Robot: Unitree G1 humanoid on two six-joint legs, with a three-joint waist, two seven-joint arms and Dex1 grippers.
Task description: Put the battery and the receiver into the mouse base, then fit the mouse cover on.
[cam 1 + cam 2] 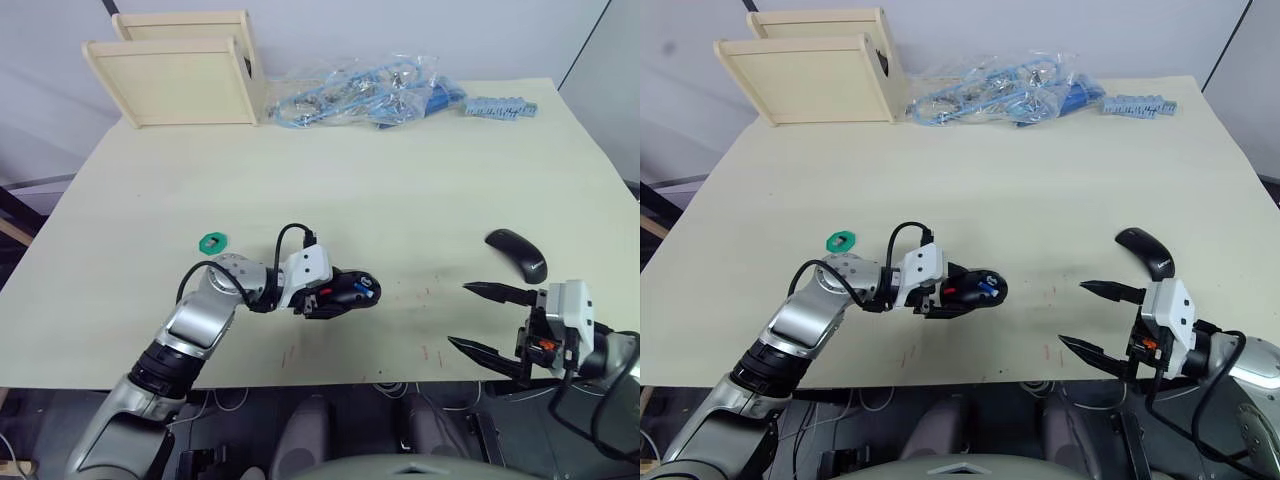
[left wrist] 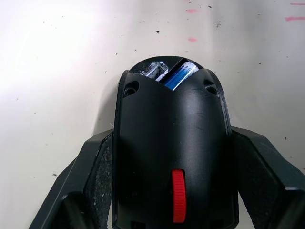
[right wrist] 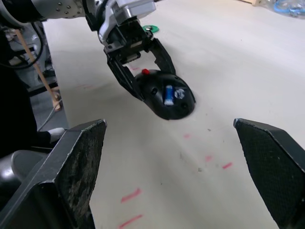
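Note:
My left gripper (image 1: 336,291) is opening around the black mouse base (image 2: 171,129), its fingers (image 2: 90,176) on both sides. The base lies on the table just left of centre, red wheel toward the wrist. In its hollow compartment lies the blue battery (image 2: 179,75), and beside that a small silvery-grey piece (image 2: 153,70) that looks like the receiver. The glossy black mouse cover (image 1: 517,253) lies alone at the right. My right gripper (image 1: 488,321) stands open just in front of the cover, near the table's front edge, holding nothing.
A small green disc (image 1: 213,241) lies left of the mouse base. Two pale wooden boxes (image 1: 180,75) stand at the back left. Clear bags of blue parts (image 1: 360,95) and a strip of blue pieces (image 1: 500,107) lie along the back edge.

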